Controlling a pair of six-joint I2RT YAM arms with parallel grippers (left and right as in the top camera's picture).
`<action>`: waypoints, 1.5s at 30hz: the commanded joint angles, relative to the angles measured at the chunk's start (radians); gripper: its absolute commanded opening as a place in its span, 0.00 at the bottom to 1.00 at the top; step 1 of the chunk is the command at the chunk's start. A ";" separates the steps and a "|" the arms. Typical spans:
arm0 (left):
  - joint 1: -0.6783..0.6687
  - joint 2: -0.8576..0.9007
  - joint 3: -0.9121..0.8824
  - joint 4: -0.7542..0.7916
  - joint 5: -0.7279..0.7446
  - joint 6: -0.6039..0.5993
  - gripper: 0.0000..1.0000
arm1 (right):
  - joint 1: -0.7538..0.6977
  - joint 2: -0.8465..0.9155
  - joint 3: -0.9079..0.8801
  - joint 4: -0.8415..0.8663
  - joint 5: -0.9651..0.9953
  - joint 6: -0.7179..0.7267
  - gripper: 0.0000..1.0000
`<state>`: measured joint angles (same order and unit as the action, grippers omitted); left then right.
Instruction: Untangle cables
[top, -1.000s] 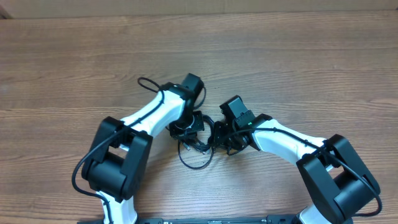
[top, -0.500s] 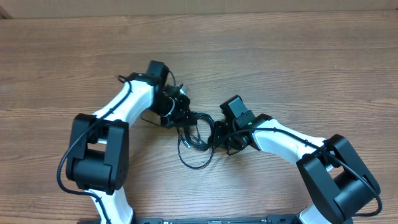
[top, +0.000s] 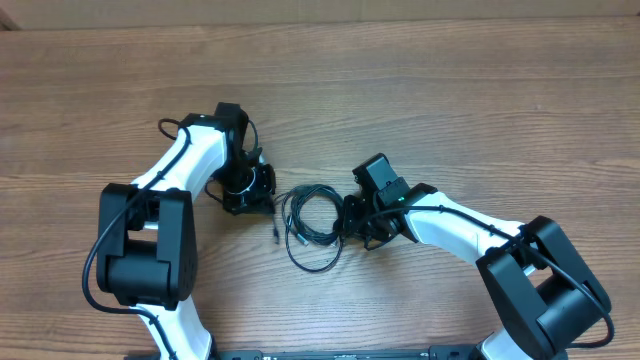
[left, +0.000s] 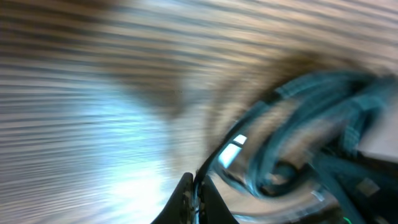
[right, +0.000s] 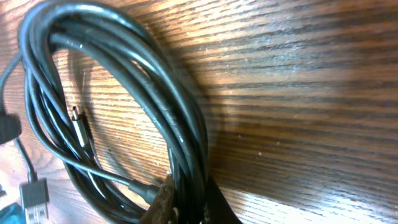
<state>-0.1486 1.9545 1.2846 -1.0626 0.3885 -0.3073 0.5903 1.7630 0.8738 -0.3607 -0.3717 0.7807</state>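
Cables (top: 312, 225) now lie looser; left hand (top: 265, 199), closed, has swung leftward; right hand (top: 347, 224) stays pinching them.

Black cables (right: 165, 102) (silver-tipped plugs) on brown wood-grain table (right: 298, 93).

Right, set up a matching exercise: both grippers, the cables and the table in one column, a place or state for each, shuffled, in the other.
Things
1. left gripper
2. right gripper
3. cables
4. table

Places or states
A. brown wood grain, under everything
B. shut on the right side of the coil
C. black loops lying between the two arms
D. shut, just left of the coil

Pairs: 1-D, 2-B, 3-C, 4-A
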 joint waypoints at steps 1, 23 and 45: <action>-0.033 -0.013 -0.010 0.009 -0.203 -0.114 0.04 | 0.000 0.008 -0.006 0.001 0.005 -0.003 0.05; -0.143 -0.013 0.314 -0.290 -0.231 -0.057 0.45 | 0.000 0.008 -0.006 0.004 0.005 -0.003 0.08; -0.325 -0.013 0.189 -0.118 -0.239 -0.309 0.34 | 0.000 0.008 -0.006 0.000 0.005 -0.003 0.09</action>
<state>-0.4633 1.9541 1.5234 -1.2068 0.1486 -0.5346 0.5903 1.7630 0.8738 -0.3641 -0.3737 0.7815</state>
